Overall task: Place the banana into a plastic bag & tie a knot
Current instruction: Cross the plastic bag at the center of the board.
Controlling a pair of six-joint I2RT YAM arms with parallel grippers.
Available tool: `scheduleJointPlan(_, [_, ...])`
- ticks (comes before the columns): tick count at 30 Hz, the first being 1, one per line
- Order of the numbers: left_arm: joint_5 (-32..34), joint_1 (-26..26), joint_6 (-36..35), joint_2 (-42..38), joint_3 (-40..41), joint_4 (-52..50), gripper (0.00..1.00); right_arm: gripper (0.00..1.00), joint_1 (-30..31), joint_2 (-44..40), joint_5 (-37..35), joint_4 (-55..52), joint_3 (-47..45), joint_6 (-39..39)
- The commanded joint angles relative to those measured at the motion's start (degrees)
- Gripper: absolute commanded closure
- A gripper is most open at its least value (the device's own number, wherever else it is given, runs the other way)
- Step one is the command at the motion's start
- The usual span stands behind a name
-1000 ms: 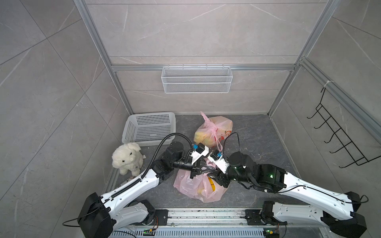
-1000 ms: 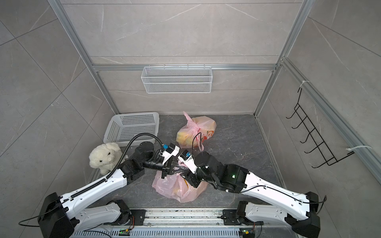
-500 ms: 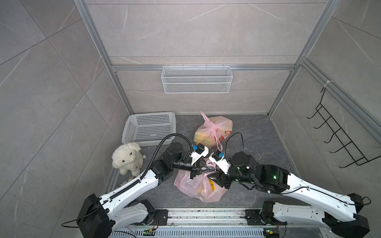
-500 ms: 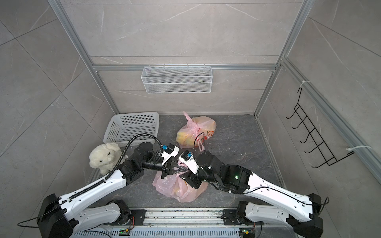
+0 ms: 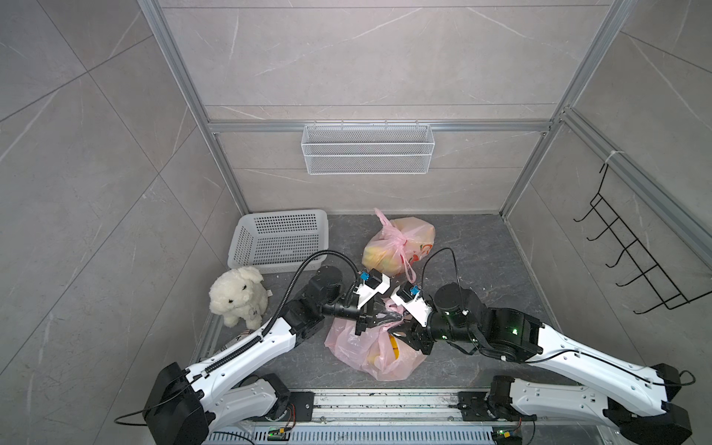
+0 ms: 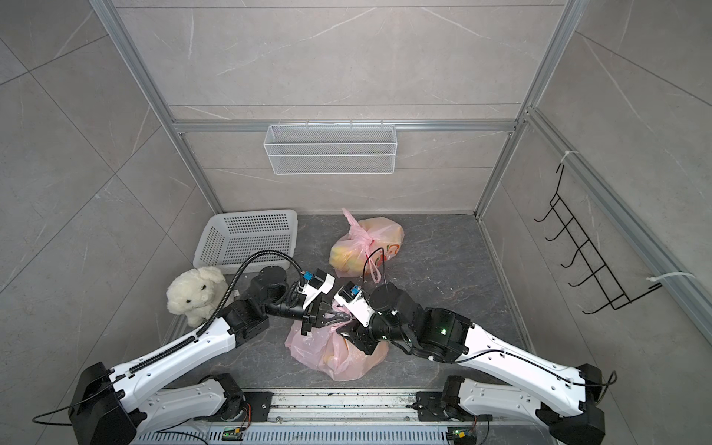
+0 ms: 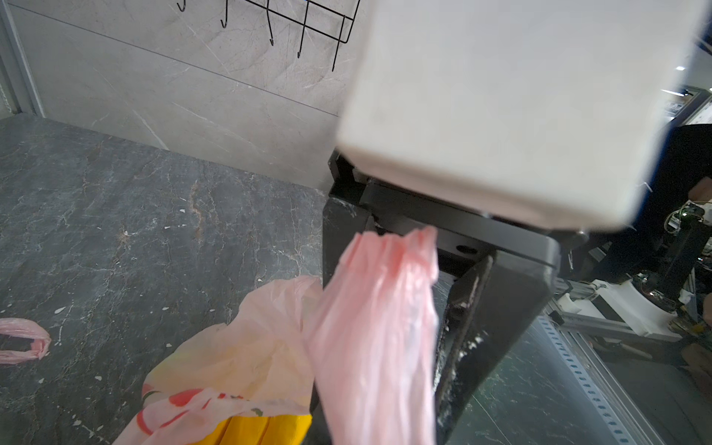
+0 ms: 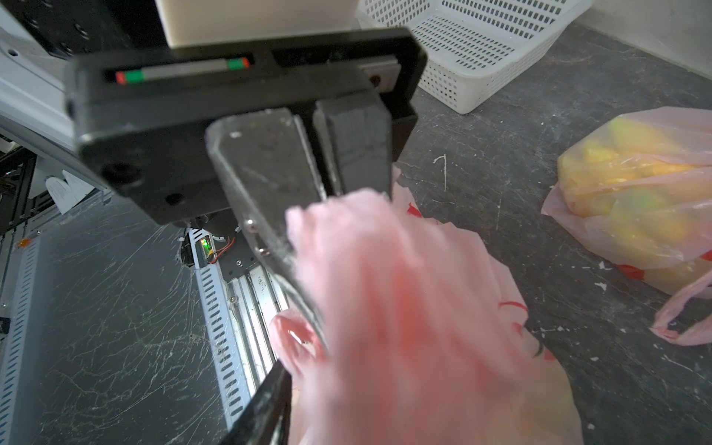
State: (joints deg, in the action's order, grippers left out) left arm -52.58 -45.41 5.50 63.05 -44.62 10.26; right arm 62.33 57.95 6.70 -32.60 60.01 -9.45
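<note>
The counter [image 5: 481, 250] carries the pink bag [image 5: 358, 346] directly under both end effectors; a 2nd bag [image 5: 400, 246], tied, lies beyond their tips. The banana [image 5: 393, 343] is inside the bag, just below the tips. The left end effector [image 5: 385, 316] is clamped tight on the bag's gathered top. The right end effector [image 5: 400, 327], tip to tip with it, has jaws apart with a pink strip of the bag between them.
</note>
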Motion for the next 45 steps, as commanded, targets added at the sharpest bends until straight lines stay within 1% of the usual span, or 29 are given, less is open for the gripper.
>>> scheduleJointPlan(1, [-0.5, -0.2, -1.1, -0.7, -0.2, 1.8, 1.0, 0.59, -0.1, -0.4, 1.5, 2.7, -0.8, -1.0])
scheduleJointPlan(5, [-0.7, -0.4, -1.0, -0.8, 0.1, 2.1, 1.0, 0.59, -0.8, -1.0, 1.9, 4.4, -1.2, -1.9])
scheduleJointPlan(7, [-0.9, -0.4, -1.0, -0.9, 0.1, 2.2, 1.0, 0.62, -1.1, -0.7, 2.0, 4.7, -1.1, -2.1])
scheduleJointPlan(10, [-0.9, -0.4, -1.0, -1.0, 0.2, 2.4, 1.0, 0.71, -1.4, -0.2, 1.5, 4.9, -1.2, -2.5])
scheduleJointPlan(13, [-0.4, -0.5, -1.0, -1.6, 0.4, 2.4, 1.0, 0.82, -1.4, 0.4, -0.7, 3.4, -0.7, -2.1])
scheduleJointPlan(18, [1.2, -0.4, -1.4, -3.0, 0.5, 1.9, 1.0, 0.93, -1.4, 1.5, -4.6, -1.0, 0.7, -0.2])
scheduleJointPlan(20, [1.4, -0.4, -1.7, -3.1, 0.3, 1.3, 0.99, 1.0, -1.4, 1.9, -6.1, -2.1, 1.4, 0.2])
scheduleJointPlan(22, [1.3, -0.4, -1.5, -3.0, 0.3, 1.2, 0.97, 1.0, -1.4, 2.1, -6.3, -2.1, 1.9, 0.6])
scheduleJointPlan(27, [2.0, -0.4, -1.1, -3.0, 0.2, 0.2, 0.91, 1.0, -0.8, 2.6, -10.2, -2.2, 2.9, 1.3])
scheduleJointPlan(30, [3.0, -0.4, -2.0, -2.9, -0.6, -2.6, 0.85, 1.0, -0.4, 2.0, -9.8, -0.7, 2.4, 1.4])
scheduleJointPlan(32, [4.0, -0.4, -2.2, -3.1, -0.6, -4.1, 0.79, 1.0, -0.2, 1.8, -9.3, -0.1, 2.3, 1.1])
scheduleJointPlan(35, [5.7, -0.4, -2.8, -3.7, -0.3, -6.3, 0.75, 1.0, -0.2, 1.4, -10.1, 0.6, 1.9, 0.8])
scheduleJointPlan(40, [8.2, -0.4, -3.6, -4.2, 1.1, -8.6, 0.71, 1.0, -0.1, 0.8, -10.0, -0.1, 2.1, 1.5])
scheduleJointPlan(43, [9.2, -0.4, -3.6, -4.4, 1.8, -9.3, 0.72, 1.0, -0.2, 0.8, -10.4, -1.5, 2.7, 2.4])
scheduleJointPlan(45, [9.5, -0.4, -3.3, -4.6, 2.4, -9.2, 0.74, 1.0, -0.2, 0.4, -11.2, -2.5, 3.2, 3.0])
